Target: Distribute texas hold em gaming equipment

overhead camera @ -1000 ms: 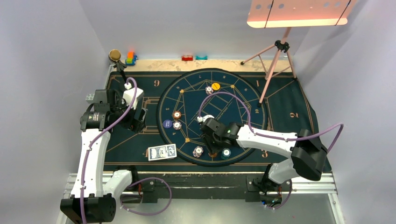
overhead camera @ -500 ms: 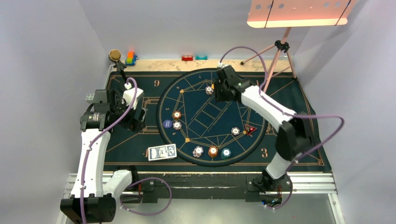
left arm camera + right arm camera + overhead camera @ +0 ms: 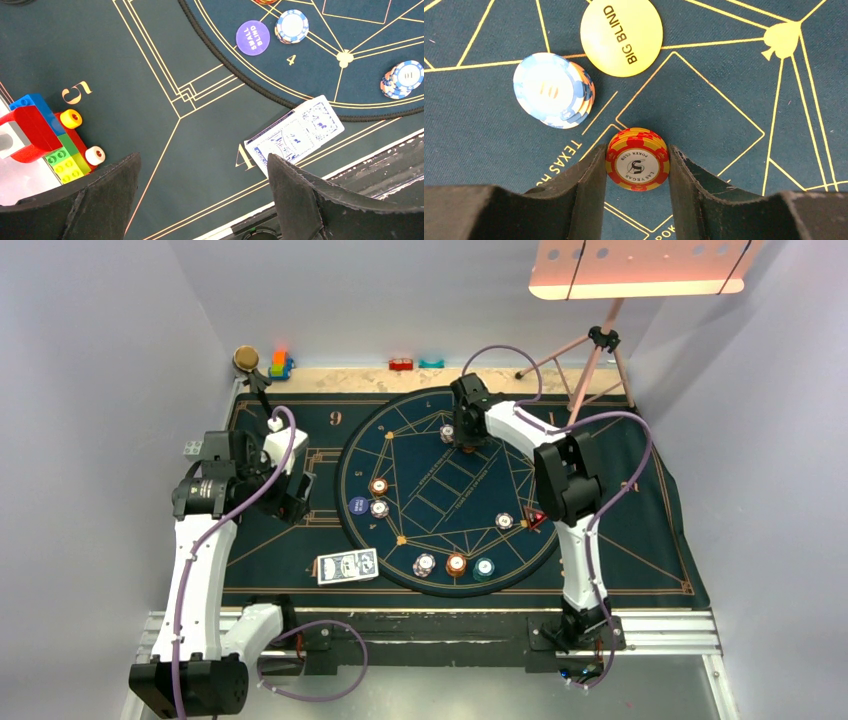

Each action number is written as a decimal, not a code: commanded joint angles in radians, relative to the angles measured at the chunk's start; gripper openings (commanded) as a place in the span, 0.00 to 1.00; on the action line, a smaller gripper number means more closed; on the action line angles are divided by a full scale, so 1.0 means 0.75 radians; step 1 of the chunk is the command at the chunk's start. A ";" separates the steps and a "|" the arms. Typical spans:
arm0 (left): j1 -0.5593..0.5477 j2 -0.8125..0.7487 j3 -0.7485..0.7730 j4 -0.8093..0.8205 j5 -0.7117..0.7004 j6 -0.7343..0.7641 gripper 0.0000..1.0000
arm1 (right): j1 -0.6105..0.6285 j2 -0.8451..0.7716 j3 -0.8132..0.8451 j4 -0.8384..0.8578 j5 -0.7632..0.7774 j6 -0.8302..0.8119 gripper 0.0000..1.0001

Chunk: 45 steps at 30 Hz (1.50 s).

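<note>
My right gripper [image 3: 637,152] is shut on a small stack of orange chips [image 3: 637,160], one finger against each side, at the far side of the round mat [image 3: 520,455]. Just beyond it lie the yellow BIG BLIND disc [image 3: 621,37] and a white chip stack [image 3: 554,90]. From above, the right gripper [image 3: 467,438] hides that disc. My left gripper [image 3: 202,165] hangs open over the dark cloth, left of the playing cards [image 3: 295,134]. The SMALL BLIND disc [image 3: 252,37] and a white stack [image 3: 292,26] lie further on. Chip stacks [image 3: 456,563] line the mat's near edge.
Colourful toy blocks [image 3: 50,135] sit close to my left fingers. More blocks [image 3: 280,364] stand along the back edge. A tripod [image 3: 590,370] stands at the back right under a lamp panel. A small red marker [image 3: 537,518] lies on the mat's right side.
The right arm has swung from the mat's near edge to its far side, its elbow now folded near the mat's right edge. An orange stack now shows at the near edge. The left arm has stayed put.
</note>
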<state>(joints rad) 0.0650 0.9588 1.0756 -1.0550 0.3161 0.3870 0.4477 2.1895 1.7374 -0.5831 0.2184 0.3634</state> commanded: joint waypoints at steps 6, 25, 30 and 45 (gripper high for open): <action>0.006 0.004 0.026 0.038 0.000 0.022 1.00 | -0.014 0.045 0.107 -0.030 0.018 0.008 0.32; 0.007 -0.043 0.032 0.000 0.018 0.018 1.00 | 0.279 -0.582 -0.342 -0.065 0.093 0.050 0.91; 0.006 -0.051 0.029 -0.009 0.019 0.027 1.00 | 0.595 -0.809 -0.692 -0.019 0.065 0.145 0.92; 0.007 -0.052 0.036 -0.023 0.028 0.019 1.00 | 0.911 -0.922 -0.997 -0.058 0.064 0.292 0.92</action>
<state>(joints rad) 0.0650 0.9325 1.0756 -1.0721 0.3191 0.3870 1.1275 1.5505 1.0134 -0.6243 0.2405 0.5468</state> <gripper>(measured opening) 0.995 0.918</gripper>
